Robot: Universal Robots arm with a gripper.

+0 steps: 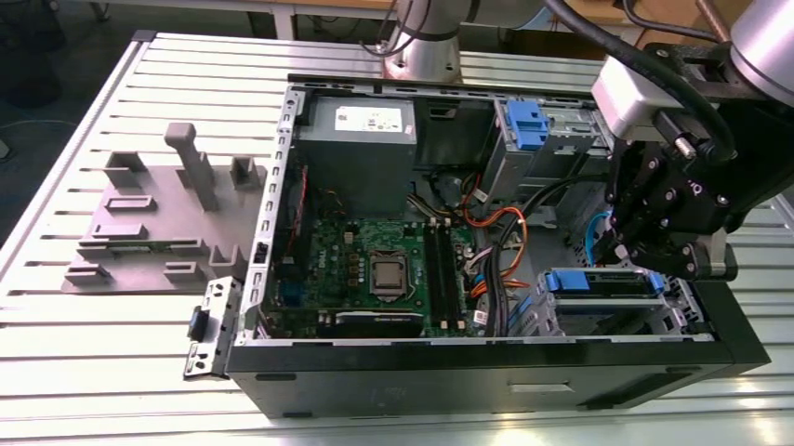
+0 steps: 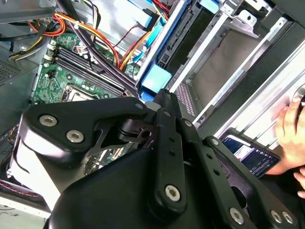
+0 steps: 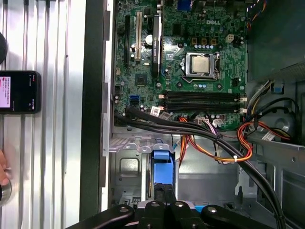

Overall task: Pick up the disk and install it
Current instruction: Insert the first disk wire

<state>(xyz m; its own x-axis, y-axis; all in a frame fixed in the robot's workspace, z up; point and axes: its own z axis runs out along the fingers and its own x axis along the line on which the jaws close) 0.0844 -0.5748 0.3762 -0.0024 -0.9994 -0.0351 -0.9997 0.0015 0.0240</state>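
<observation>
The claw (image 3: 164, 194) has its fingers drawn narrow above the blue rail of the disk (image 1: 602, 282). The disk sits in the mouth of the drive bay (image 1: 534, 316), low on the exterior view's right. I judge that a tilted disk can jam against the bay walls. The orange and black cables (image 1: 496, 232) just beside it can also be caught. The open computer case (image 1: 434, 367) on the bench (image 1: 99, 353) holds the grey power supply (image 1: 360, 139) at the upper part. The green motherboard (image 1: 372, 260) is in the middle, then comes the bay with the disk.
</observation>
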